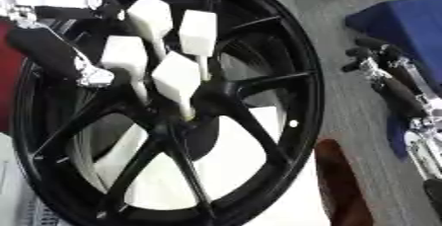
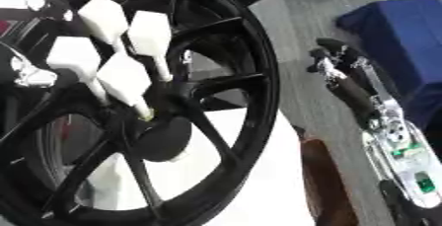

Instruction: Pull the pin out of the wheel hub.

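A black spoked wheel (image 1: 307, 87) fills the left and middle of both views. Several white pins with broad faceted heads stand close together, their thin stems running down into the hub (image 1: 186, 121). The nearest pin (image 1: 177, 77) meets the hub at its near edge; another pin (image 1: 125, 57) stands just to its left. My left hand (image 1: 93, 76) comes in from the upper left on a black forearm and sits against the left side of that pin cluster; its grip is hidden. My right hand (image 2: 335, 59) hangs off the wheel's right, holding nothing, fingers relaxed.
A blue block (image 1: 406, 22) lies at the right edge behind my right arm. A brown object (image 1: 337, 180) stands by the wheel's lower right rim. White sheeting (image 1: 241, 170) shows under the spokes, and grey floor (image 1: 345, 3) runs between the wheel and the blue block.
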Available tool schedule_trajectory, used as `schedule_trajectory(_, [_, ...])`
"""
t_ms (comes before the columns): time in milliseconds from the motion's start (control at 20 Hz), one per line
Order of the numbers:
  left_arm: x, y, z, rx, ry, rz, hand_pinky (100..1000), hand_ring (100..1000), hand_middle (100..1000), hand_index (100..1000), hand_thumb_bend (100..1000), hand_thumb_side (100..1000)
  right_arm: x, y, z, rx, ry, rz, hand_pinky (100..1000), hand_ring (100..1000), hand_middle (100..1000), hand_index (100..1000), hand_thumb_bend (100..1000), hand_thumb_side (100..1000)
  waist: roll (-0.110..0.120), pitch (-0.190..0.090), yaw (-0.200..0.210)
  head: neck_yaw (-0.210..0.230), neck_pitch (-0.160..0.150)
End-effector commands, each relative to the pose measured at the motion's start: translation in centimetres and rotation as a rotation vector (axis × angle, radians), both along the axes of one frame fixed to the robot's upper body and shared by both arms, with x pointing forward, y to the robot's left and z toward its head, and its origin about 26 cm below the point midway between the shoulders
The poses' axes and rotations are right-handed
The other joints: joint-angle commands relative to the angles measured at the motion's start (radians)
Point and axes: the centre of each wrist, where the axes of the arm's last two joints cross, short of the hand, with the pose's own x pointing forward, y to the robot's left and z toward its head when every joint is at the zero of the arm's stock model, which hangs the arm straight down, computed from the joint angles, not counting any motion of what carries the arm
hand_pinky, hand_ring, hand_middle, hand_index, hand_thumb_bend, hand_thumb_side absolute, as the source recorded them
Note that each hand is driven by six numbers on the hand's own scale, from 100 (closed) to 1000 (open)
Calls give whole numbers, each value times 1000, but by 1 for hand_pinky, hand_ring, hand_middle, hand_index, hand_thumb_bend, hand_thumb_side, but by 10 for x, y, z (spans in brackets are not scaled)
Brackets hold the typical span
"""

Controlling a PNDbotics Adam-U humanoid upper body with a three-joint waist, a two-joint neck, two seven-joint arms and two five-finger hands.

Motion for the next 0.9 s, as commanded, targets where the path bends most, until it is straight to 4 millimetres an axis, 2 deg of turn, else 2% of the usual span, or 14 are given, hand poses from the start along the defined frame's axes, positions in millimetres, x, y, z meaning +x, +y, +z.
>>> schedule_trajectory(50, [-1,1,7,9,-33,-4,695,585,553,696,283,228,0,-2,5,-15,-16,0,937,659,715,833,100,495,-4,-19,-1,-2,-5])
schedule_trajectory(150, [-1,0,7,15,-44,-8,686,565,531,674,259,201,0,-2,5,-14,-15,0,937,659,715,833,100,497,-4,-19,-1,-2,-4])
schedule_trajectory(550, [-7,5,15,-93,-111,12,641,457,407,531,124,215,-1,-3,3,-10,-11,-3,938,659,716,834,100,500,-6,-21,1,-5,0])
schedule_trajectory(900, [-44,45,47,-293,-231,38,628,405,349,469,100,175,-3,-7,4,-17,-18,-21,939,660,716,834,100,497,-6,-23,15,-26,7])
